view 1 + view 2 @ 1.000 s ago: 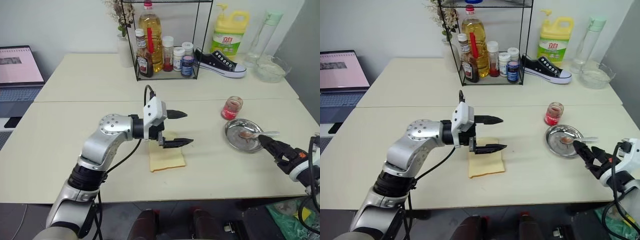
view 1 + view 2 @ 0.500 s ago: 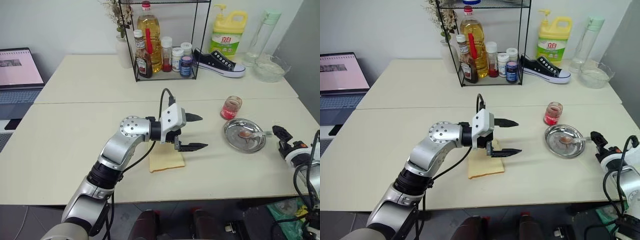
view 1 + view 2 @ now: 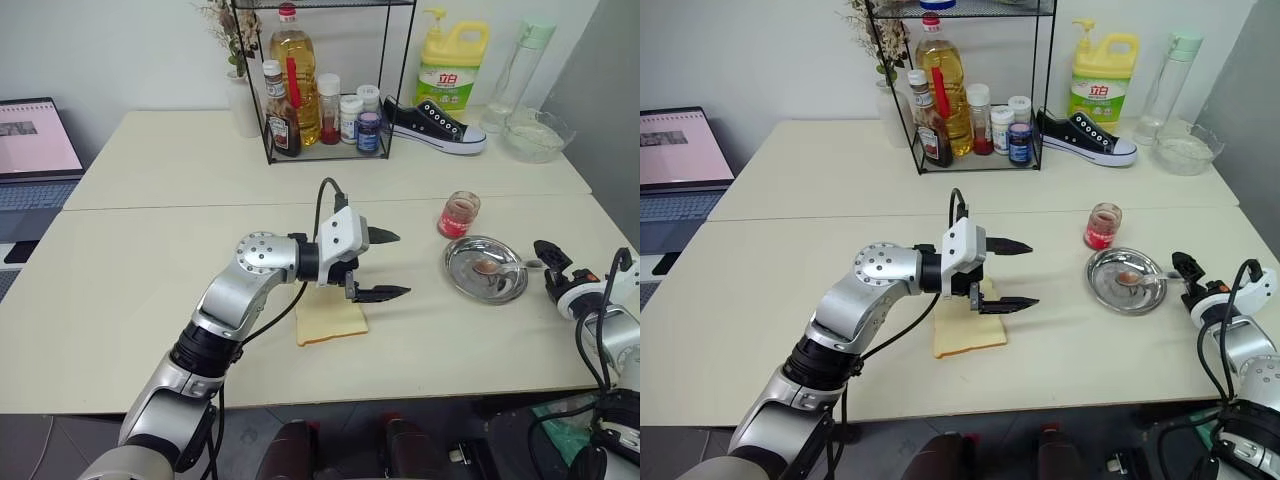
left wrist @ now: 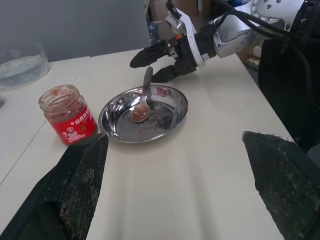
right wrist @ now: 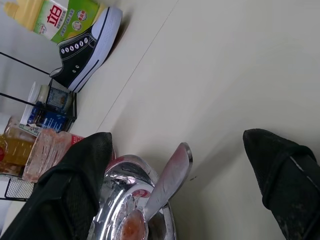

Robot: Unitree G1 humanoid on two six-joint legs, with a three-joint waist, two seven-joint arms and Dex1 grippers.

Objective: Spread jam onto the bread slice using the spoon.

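Fingers spread over cream table, laptop nearby.

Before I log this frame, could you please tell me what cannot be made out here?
- Bread slice: its far part is hidden behind the left pincer in both eye views.
- Jam: how much remains in the jar, behind the smeared glass and label, left wrist view.
- Spoon: its bowl is cut off by the picture's edge, right wrist view.

One bread slice, one spoon, one jam jar, one steel plate, one sneaker, one yellow jug, one laptop.
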